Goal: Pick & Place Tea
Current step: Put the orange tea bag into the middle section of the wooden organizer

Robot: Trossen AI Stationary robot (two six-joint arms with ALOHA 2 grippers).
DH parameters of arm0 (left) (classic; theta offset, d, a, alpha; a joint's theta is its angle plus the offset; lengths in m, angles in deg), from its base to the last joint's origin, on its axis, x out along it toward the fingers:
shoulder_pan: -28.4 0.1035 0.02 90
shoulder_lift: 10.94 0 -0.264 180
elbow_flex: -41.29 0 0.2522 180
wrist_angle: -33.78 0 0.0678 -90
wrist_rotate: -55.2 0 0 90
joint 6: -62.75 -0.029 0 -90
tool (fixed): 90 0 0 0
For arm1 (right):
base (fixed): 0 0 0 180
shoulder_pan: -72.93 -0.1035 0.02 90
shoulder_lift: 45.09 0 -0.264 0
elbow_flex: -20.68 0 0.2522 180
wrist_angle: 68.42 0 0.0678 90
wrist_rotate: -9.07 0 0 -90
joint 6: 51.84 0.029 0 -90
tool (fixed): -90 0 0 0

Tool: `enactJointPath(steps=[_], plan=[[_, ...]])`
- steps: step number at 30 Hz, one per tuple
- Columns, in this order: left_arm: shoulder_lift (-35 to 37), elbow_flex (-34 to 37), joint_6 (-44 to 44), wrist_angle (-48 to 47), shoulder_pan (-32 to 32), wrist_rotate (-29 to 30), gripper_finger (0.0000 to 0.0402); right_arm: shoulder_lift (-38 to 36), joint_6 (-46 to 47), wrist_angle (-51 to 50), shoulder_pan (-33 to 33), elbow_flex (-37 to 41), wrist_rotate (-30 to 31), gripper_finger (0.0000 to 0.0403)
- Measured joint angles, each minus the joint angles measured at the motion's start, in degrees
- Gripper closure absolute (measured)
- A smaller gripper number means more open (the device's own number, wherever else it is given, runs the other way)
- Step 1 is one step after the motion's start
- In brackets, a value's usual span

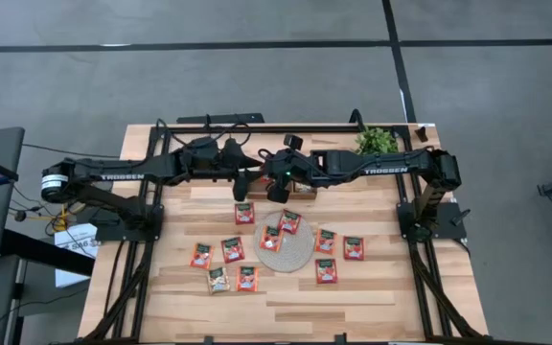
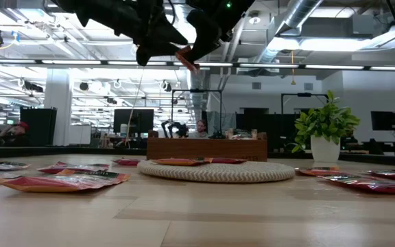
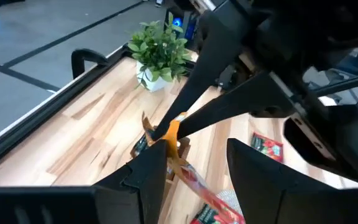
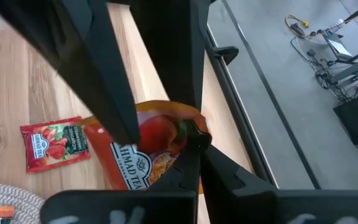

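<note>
Your counter (image 1: 353, 292) carried about ten tea sachets (image 1: 234, 249) around and on the round woven mat (image 1: 286, 251), with the wooden tray (image 2: 207, 148) behind it. Both arms met high above the tray. Your right gripper (image 4: 188, 140) had its jaws clamped on one orange sachet (image 4: 151, 152), likely for handing over, while your left gripper (image 3: 194, 163) stood partly open around its other end.

Both tools met above the worktop's (image 1: 353, 297) far middle, the right tool (image 1: 278, 188) holding a sachet (image 4: 151, 152). Below them sat the tray (image 2: 206, 148); nearer lay the mat (image 1: 286, 251) amid sachets.
</note>
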Motion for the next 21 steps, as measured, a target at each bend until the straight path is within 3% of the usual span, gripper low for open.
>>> enactJointPath(steps=[12,17,21], plan=[[-0.7,0.0,0.0,2.2,0.0,3.6,0.0257,0.0,0.4,-0.1,0.0,0.0,0.0,0.0403],[-0.7,0.0,0.0,1.7,0.0,5.0,0.0295,0.0,0.4,-0.1,0.0,0.0,0.0,0.0403],[-0.7,0.0,0.5,1.1,0.0,7.0,0.0348,0.0,0.4,-0.1,0.0,0.0,0.0,0.0403]])
